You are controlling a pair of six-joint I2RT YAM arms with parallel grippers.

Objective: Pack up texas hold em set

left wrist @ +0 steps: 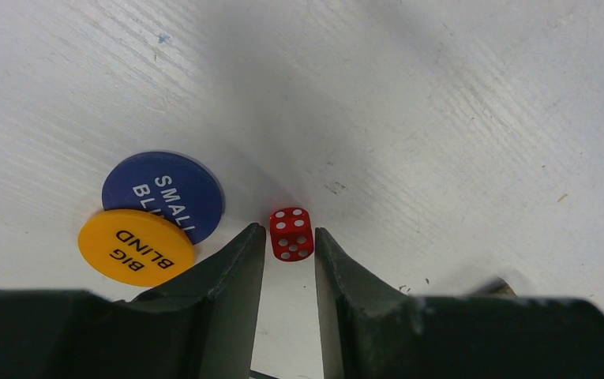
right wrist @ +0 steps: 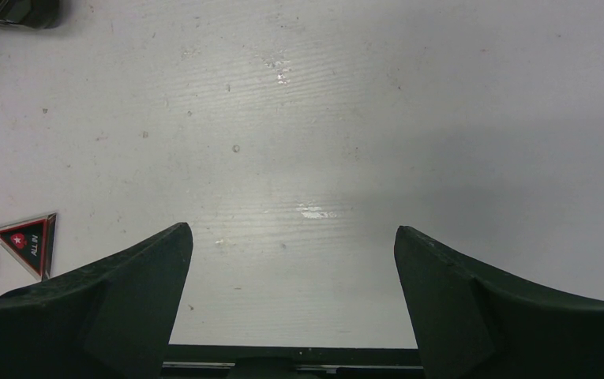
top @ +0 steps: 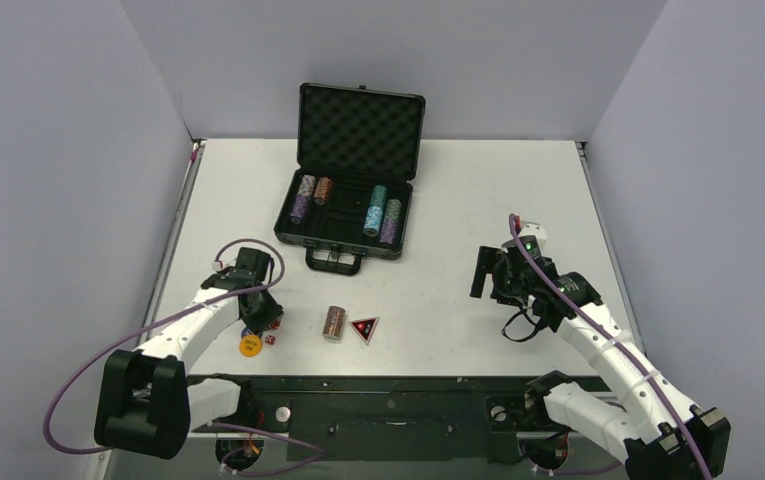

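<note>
From above you see the open case (top: 361, 128) far on the table (top: 478, 200) with 4 chip stacks (top: 377, 212) inside; 1 brown stack (top: 334, 322), the triangle (top: 364, 328), the yellow disc (top: 249, 345) and a die (top: 269, 340) lie outside.

Left wrist: the left gripper (left wrist: 290, 241) stands narrow around 1 red die (left wrist: 291, 234), seemingly not pressing it.

Right wrist: the right gripper (right wrist: 292, 230) is wide and holds nothing.

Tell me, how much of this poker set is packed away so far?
Done: four chip stacks sit in the open briefcase. In hand: the left hand straddles a red die on the table, grip unclear. Left: the brown chip stack, the triangle, the yellow disc, the blue disc, then shutting the lid.
</note>
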